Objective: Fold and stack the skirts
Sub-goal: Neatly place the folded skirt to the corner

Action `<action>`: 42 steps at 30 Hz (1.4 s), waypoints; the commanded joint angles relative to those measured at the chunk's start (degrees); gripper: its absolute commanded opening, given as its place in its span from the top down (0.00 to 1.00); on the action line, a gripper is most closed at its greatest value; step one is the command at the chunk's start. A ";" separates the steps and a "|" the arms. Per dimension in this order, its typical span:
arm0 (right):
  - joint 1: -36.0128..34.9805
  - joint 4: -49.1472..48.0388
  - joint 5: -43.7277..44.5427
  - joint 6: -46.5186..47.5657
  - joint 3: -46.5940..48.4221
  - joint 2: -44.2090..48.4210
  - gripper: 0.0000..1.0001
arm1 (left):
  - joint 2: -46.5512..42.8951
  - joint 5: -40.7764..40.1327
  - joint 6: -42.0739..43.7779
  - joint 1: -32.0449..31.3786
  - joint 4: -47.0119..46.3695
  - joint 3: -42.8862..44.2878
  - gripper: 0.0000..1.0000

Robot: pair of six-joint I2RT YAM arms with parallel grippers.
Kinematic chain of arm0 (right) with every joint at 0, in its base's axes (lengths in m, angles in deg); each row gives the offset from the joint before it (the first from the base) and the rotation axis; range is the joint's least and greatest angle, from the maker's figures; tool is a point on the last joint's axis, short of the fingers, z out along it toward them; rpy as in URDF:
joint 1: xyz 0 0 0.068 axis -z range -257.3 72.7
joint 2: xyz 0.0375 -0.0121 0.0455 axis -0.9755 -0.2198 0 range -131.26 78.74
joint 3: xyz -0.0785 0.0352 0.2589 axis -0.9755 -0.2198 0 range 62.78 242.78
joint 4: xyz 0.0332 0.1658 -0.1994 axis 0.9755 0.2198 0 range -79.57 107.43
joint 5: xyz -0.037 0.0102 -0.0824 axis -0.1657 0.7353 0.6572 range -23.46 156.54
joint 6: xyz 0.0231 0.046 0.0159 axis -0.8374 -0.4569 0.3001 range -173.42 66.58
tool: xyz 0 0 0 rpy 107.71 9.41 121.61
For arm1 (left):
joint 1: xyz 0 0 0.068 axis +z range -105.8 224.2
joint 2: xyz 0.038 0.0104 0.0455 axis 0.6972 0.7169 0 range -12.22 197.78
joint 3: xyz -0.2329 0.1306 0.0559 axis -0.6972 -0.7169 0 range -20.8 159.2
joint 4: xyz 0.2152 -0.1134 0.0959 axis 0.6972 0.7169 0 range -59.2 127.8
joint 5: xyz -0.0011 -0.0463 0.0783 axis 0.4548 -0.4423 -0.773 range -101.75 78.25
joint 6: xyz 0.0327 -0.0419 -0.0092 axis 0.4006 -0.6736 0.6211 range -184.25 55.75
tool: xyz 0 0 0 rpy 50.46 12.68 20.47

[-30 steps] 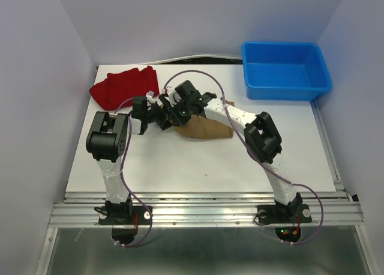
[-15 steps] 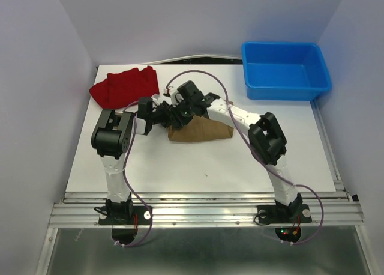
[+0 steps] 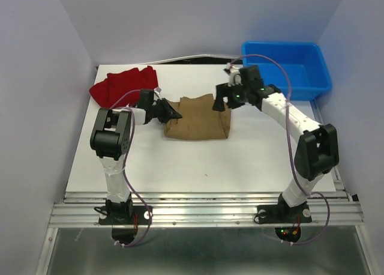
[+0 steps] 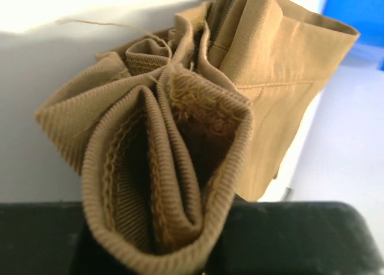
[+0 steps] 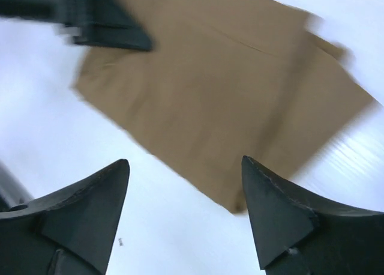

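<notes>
**Left tool pinches the tan skirt, right tool hangs open above it**

The left tool [image 3: 170,112] is clamped on the tan skirt [image 3: 201,119] at the cloth's left edge. In the left wrist view the ribbed edge is bunched into folds right in its grip. From there the skirt spreads away to the tool's right, lying as a flat, roughly square fold on the white tabletop [image 3: 198,167].

The right tool [image 5: 185,163] hangs over the skirt's far right corner. Its fingers are spread wide with nothing between them, and the cloth lies below, apart from them.

The red skirt [image 3: 123,86] lies crumpled just beyond the left tool, on its far left side. The blue bin [image 3: 282,92] sits behind the right tool, to its right.
</notes>
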 commanded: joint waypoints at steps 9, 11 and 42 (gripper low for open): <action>18.96 -8.95 -9.14 -16.80 -21.73 0.68 0.06 | -4.38 -7.42 17.30 -0.70 15.98 5.64 0.80; 18.96 -13.76 -9.94 -20.04 -23.84 0.25 0.04 | -5.17 -8.47 18.61 -0.79 16.15 4.94 0.79; 1.65 -24.51 4.46 -17.26 6.71 -25.50 0.99 | -10.18 -23.23 50.07 -0.97 25.65 14.86 1.00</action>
